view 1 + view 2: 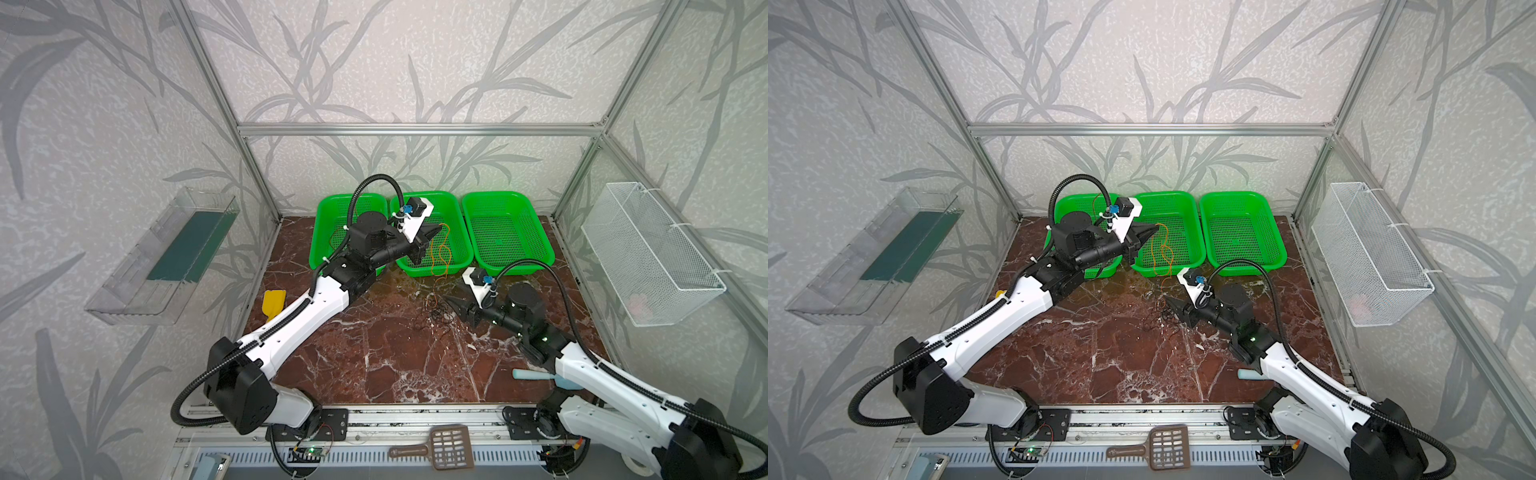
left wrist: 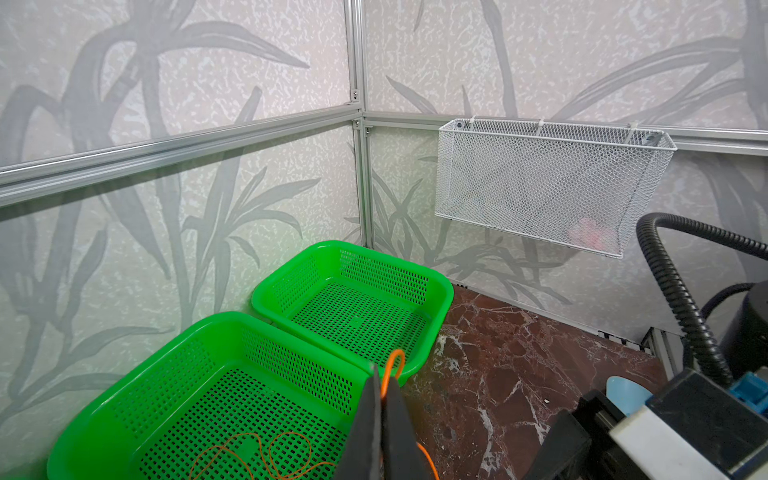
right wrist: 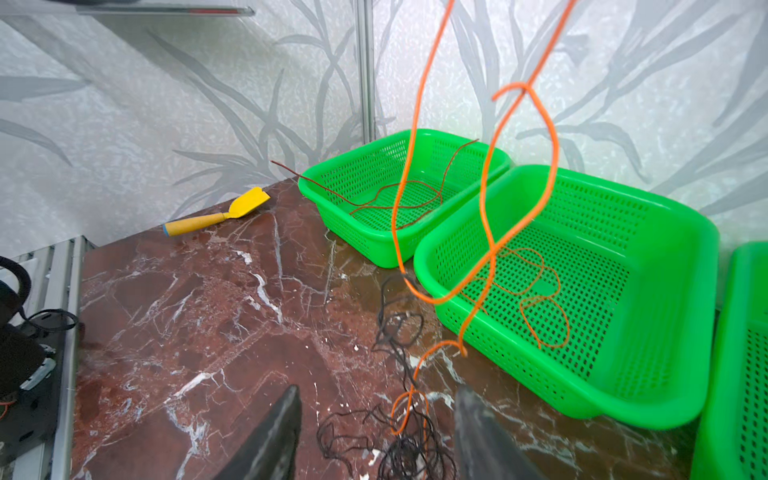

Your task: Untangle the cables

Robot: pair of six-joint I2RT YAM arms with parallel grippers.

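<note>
Our left gripper (image 2: pixel 381 376) is clamped on the orange cable (image 3: pixel 483 199), holding it aloft. Our right gripper (image 3: pixel 378 390), jaws apart, is well above the black cable (image 3: pixel 409 457) bunched on the tabletop (image 3: pixel 187 332). We should pinch black only, sparing the orange tail below its jaws.

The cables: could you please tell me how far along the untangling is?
Done: the red-brown cable lies in the left basket. In hand: the left pincer, shut, holds the orange cable above the middle basket. Left: its lower end runs into the black cable bunched on the table, below the open right pincer.
</note>
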